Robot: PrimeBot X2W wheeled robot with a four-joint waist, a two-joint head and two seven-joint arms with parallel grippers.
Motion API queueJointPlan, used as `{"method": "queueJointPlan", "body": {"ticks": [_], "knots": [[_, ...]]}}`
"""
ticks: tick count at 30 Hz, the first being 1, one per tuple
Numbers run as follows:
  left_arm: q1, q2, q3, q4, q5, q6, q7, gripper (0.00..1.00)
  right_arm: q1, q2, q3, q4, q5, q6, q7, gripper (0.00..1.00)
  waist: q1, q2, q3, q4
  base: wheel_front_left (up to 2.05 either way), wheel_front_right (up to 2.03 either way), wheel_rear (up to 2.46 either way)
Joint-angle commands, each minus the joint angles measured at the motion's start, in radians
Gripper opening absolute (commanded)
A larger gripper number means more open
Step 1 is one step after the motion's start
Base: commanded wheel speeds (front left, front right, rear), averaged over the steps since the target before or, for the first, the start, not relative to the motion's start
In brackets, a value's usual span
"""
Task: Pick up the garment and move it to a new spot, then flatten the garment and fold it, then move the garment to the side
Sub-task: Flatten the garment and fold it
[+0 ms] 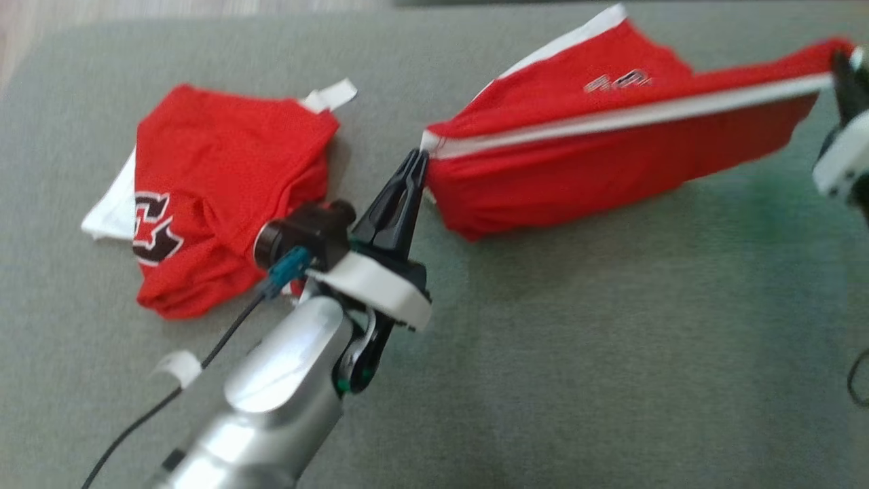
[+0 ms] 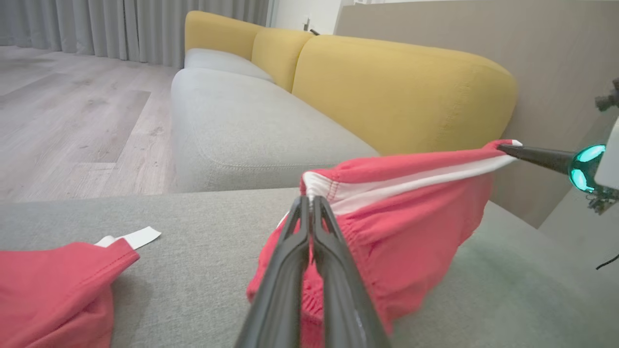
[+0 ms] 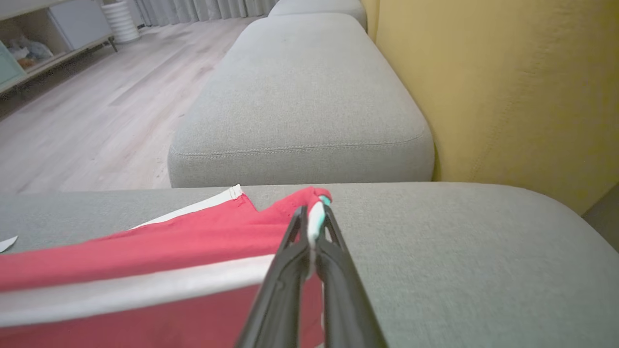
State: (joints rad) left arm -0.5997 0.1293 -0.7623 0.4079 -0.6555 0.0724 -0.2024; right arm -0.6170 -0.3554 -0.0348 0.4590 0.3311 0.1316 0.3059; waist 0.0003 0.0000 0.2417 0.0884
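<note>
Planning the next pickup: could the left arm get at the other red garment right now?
Probably yes for reach: the other garment lies close beside the left gripper, nothing between. But that gripper is shut on the shorts, so it must let go first.

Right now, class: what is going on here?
The robot holds a red garment with a white stripe stretched between its arms over the grey cushion. The left gripper and the right gripper each have jaws shut on one end. It is not yet laid flat or folded. A second garment, also red, lies crumpled on the cushion to the left.
</note>
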Motion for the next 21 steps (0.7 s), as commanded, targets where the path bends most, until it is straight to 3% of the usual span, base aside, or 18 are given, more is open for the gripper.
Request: {"method": "queueJointPlan", "body": {"ticks": [1,9,21], "knots": [[-0.060,0.004,0.037,-0.007,0.013,-0.001,-0.006,0.00,-0.066,-0.011,0.007,-0.005,-0.028,-0.001,0.007,0.00,-0.0003,0.0000,0.074,0.050,0.00,0.00,0.00],[-0.146,-0.055,0.011,0.066,0.021,-0.024,-0.031,0.00,-0.278,-0.014,0.038,0.174,-0.130,-0.001,0.005,0.00,-0.0003,0.0000,0.175,0.123,0.00,0.00,0.00],[-0.228,-0.079,-0.050,0.077,-0.032,-0.041,-0.055,0.00,-0.455,-0.018,0.035,0.395,-0.224,-0.001,-0.134,0.00,-0.0003,0.0000,0.268,0.200,0.00,0.00,0.00]]}}
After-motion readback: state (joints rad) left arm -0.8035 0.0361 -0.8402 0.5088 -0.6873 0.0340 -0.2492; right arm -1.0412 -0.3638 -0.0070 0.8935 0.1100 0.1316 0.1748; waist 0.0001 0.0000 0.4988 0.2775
